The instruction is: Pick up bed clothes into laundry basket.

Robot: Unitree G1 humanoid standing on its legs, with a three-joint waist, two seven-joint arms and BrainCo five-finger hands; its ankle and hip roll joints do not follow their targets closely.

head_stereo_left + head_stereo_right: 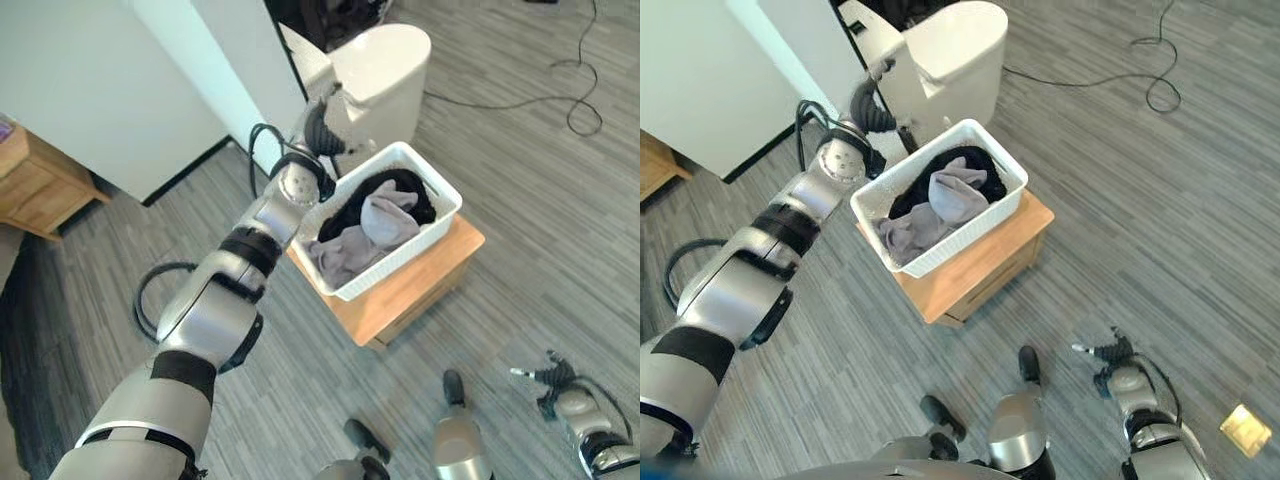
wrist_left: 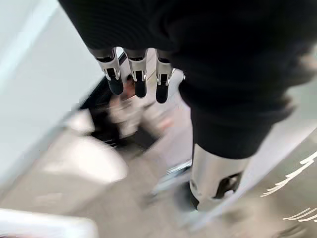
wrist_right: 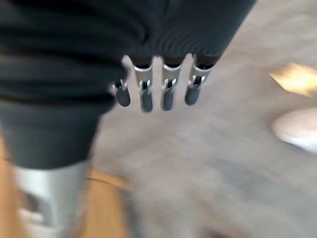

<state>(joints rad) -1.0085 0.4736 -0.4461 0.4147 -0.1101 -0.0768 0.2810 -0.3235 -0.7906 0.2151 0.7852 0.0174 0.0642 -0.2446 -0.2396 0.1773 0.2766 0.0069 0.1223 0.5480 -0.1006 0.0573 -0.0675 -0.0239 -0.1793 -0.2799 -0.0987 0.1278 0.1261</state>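
Observation:
A white laundry basket [image 1: 402, 254] stands on a low wooden table [image 1: 412, 288]. A grey garment [image 1: 385, 222] and a black one [image 1: 402, 184] lie inside it. My left arm reaches past the basket's far left corner. My left hand [image 1: 322, 128] hangs there, close to a white rounded seat [image 1: 385, 70]. In its wrist view the fingers [image 2: 138, 75] are straight and hold nothing. My right hand [image 1: 1112, 352] stays low over the floor, right of the table. Its fingers [image 3: 159, 93] are straight too, with nothing in them.
A white wall panel [image 1: 100, 80] runs along the back left, with a wooden cabinet [image 1: 40, 185] beside it. A dark shadow [image 1: 20, 330] lies at the left edge. A thin cable [image 1: 580, 95] trails on the floor far right, and a small yellow piece [image 1: 1245, 430] lies near my right hand.

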